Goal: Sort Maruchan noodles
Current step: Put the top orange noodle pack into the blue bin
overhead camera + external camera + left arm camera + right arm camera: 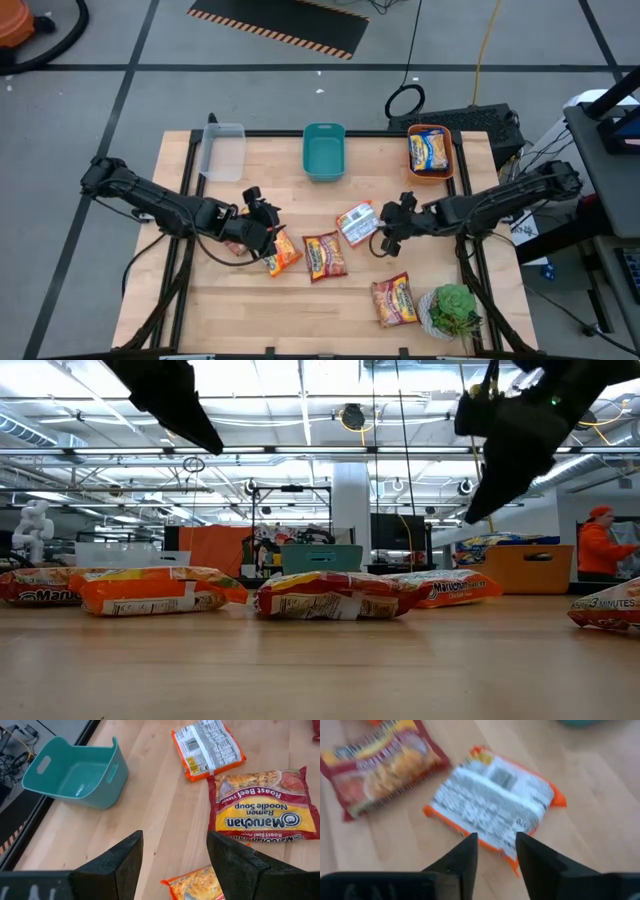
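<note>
Several Maruchan noodle packets lie flat on the wooden table. An orange one [283, 252] and a red one [324, 255] lie side by side at mid-table. An orange packet [357, 222] lies with its white printed back up. Another red one [394, 298] lies near the front right. One more packet [430, 150] lies inside the orange bin [447, 172]. My left gripper [265, 228] hangs open above the orange packet's [197, 887] far end. My right gripper [383, 238] hangs open over the back-up packet's [495, 805] near edge. In the low view both grippers [500, 450] stand well above the packets.
A clear bin [222, 150] and a teal bin [323, 150] stand along the far edge, left of the orange bin. A potted green plant [455, 308] stands at the front right corner. A further red packet [235, 246] lies partly under my left arm.
</note>
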You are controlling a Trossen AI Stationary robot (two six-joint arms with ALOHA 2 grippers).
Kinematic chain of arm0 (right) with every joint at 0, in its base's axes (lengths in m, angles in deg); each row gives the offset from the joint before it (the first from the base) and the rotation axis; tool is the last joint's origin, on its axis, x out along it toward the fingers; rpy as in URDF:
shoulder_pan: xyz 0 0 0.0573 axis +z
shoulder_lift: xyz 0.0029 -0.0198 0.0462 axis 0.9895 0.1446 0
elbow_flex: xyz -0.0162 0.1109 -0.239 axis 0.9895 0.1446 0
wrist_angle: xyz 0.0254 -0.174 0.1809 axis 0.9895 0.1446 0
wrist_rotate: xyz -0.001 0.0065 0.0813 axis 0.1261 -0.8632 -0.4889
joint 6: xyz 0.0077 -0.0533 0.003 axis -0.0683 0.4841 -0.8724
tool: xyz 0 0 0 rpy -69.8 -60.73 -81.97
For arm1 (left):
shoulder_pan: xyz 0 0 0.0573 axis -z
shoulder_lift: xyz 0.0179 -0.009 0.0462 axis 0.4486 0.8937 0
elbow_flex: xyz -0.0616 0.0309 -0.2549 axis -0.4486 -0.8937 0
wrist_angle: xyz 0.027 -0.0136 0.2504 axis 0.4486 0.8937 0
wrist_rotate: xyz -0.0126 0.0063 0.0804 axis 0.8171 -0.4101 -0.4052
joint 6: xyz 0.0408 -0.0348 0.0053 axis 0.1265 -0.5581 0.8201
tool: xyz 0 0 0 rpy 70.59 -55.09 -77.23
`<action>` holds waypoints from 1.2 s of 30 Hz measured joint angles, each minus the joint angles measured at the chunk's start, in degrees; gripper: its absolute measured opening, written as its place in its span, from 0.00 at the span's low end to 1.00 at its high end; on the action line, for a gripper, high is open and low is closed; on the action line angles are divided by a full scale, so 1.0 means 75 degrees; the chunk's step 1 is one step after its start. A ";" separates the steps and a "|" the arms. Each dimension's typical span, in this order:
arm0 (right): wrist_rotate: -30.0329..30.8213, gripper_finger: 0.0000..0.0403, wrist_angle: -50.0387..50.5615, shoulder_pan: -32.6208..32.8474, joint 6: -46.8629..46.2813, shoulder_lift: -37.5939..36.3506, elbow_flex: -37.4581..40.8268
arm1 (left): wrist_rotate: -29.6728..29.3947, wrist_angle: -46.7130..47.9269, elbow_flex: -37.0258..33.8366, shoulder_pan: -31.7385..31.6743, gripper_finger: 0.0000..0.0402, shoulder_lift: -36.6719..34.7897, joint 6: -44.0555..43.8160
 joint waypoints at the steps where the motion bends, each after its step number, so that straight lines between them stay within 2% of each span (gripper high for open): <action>1: -0.0002 0.35 0.0009 0.0024 -0.0001 0.0097 0.0009 | 0.0000 -0.0019 0.0000 0.0000 0.56 0.0000 0.0009; 10: -0.0077 0.46 -0.0059 -0.0007 0.0053 0.0739 0.0540 | 0.0006 -0.0063 0.0000 0.0003 0.56 -0.0001 0.0172; 15: -0.0579 0.50 -0.0909 -0.0220 0.0133 0.0739 0.0996 | 0.0008 -0.0037 0.0000 0.0002 0.56 -0.0003 0.0213; 23: -0.0610 0.57 -0.1452 -0.0512 0.0043 0.0737 0.1849 | 0.0007 -0.0031 0.0000 0.0003 0.56 -0.0003 0.0210; 30: -0.0913 0.58 -0.3400 -0.0812 0.0222 0.0693 0.2929 | 0.0008 -0.0041 0.0002 0.0003 0.56 -0.0003 0.0207; 36: -0.0960 0.58 -0.4454 -0.0861 0.0456 0.0711 0.3594 | 0.0006 -0.0089 0.0003 0.0003 0.56 -0.0003 0.0190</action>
